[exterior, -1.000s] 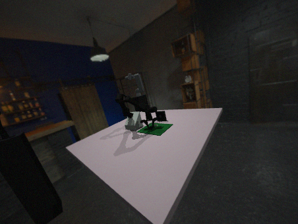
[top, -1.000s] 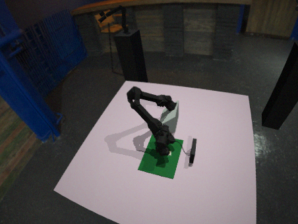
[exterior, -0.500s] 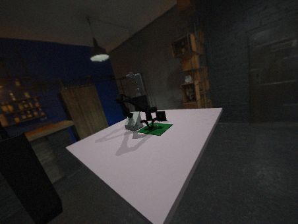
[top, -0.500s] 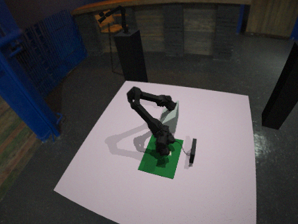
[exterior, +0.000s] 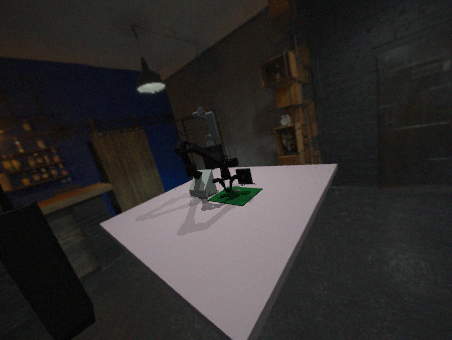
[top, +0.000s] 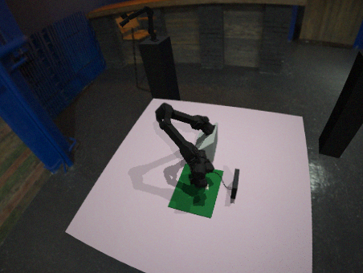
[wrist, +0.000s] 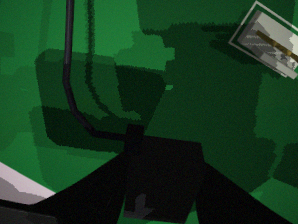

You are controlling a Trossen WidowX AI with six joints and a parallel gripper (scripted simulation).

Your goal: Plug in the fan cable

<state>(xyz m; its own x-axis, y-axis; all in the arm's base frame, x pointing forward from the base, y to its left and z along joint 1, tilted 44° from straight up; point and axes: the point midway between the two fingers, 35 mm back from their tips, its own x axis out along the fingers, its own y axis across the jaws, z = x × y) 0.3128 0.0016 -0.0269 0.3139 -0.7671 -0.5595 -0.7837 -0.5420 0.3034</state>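
And the gripper is clamped on the black plug above the green board, well in from every edge of the tabletop! Broad room runs to the near corners in the exterior view. In the wrist view, the plug's long axis runs nearly up and down, cable leaving its upper left; the pale header sits apart, upper right.

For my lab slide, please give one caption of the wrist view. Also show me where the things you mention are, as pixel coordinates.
Gripper (wrist: 163,165) closed on the black plug (wrist: 165,175), white header (wrist: 272,42) off to upper right.
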